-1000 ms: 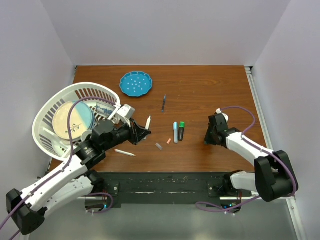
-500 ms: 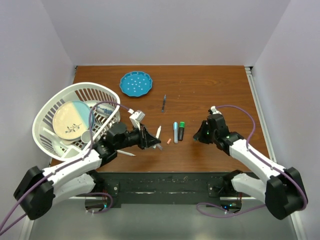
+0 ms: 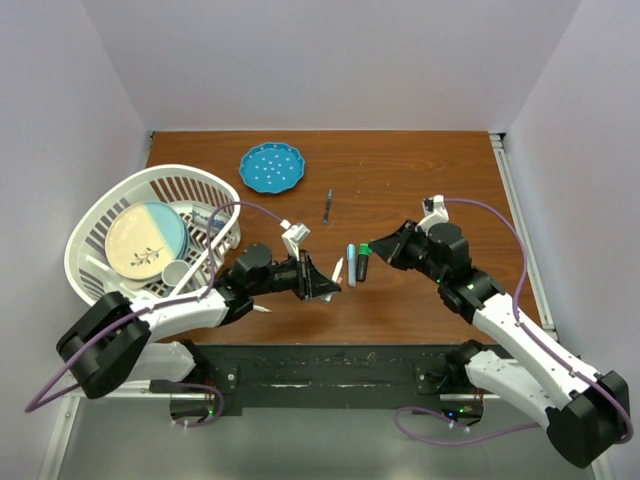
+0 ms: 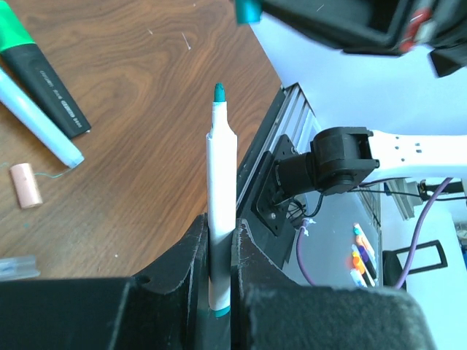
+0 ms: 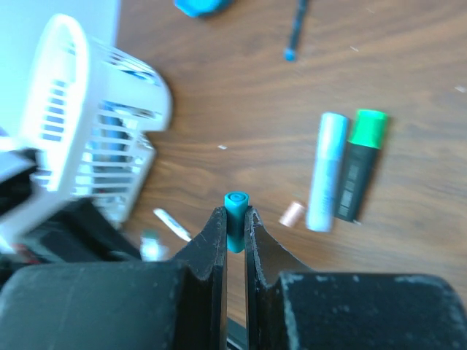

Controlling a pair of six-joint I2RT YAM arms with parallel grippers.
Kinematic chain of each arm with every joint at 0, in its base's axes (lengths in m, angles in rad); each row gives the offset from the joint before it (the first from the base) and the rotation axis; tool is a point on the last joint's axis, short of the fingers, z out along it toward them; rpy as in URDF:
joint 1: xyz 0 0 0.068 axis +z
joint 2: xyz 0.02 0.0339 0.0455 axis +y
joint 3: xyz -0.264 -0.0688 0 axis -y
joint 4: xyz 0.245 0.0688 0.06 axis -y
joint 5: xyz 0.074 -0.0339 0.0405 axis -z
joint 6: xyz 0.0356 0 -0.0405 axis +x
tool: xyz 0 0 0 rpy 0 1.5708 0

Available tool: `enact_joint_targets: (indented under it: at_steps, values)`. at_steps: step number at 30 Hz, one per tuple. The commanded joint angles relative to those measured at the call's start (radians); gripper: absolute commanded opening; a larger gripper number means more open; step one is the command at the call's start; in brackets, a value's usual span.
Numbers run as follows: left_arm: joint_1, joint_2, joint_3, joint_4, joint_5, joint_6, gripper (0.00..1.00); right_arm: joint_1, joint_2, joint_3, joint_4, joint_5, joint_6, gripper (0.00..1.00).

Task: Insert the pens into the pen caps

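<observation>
From my seat the white basket (image 3: pixel 100 215) sits at the far left of the desk (image 3: pixel 430 180), out of the way of this step.

My left hand (image 4: pixel 220 230) is closed on the white pen (image 4: pixel 220 168), gripping it low on the barrel. Most of the barrel sticks out past the fingers, and the teal tip is bare and leading. In the overhead view the pen is off the desk, and its long axis runs from the left hand up and to the right, toward the other arm.

Below that gap a light blue pen (image 3: pixel 351 265) and a dark pen with the green cap (image 3: pixel 363 262) lie side by side on the wood. A loose pink cap (image 4: pixel 28 185) lies just beside them.

My right hand (image 5: pixel 234 216) is clamped on the teal cap (image 5: pixel 235 211), which pokes out between the fingertips. The exposed end shows as a ring, which I take to be the open mouth.

The cap lies ahead of the pen tip and a little to its right, near but not touching. In the left wrist view it sits at the top edge, off the line of the barrel. I judge the next move to be lining up the two axes and then closing the gap. A skewed approach could smear the tip on the rim or push the cap out of the grip.
</observation>
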Motion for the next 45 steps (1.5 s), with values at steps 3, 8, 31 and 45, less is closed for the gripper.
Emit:
enact_joint_targets:
  at_steps: [3, 8, 31, 45]
  values:
    - [-0.034, 0.078, 0.08, 0.098, -0.037, 0.015, 0.0, 0.057, 0.025, 0.088, 0.078, 0.067, 0.061, 0.03]
    - [-0.051, 0.084, 0.118, 0.068, -0.067, 0.036, 0.0, 0.093, 0.045, 0.114, 0.074, 0.106, 0.066, 0.03]
    - [-0.057, 0.073, 0.124, 0.041, -0.085, 0.053, 0.0, 0.161, 0.075, 0.154, 0.04, 0.213, 0.072, 0.02]
    - [-0.06, 0.069, 0.135, 0.035, -0.093, 0.062, 0.0, 0.17, 0.099, 0.172, 0.026, 0.202, 0.079, 0.02]
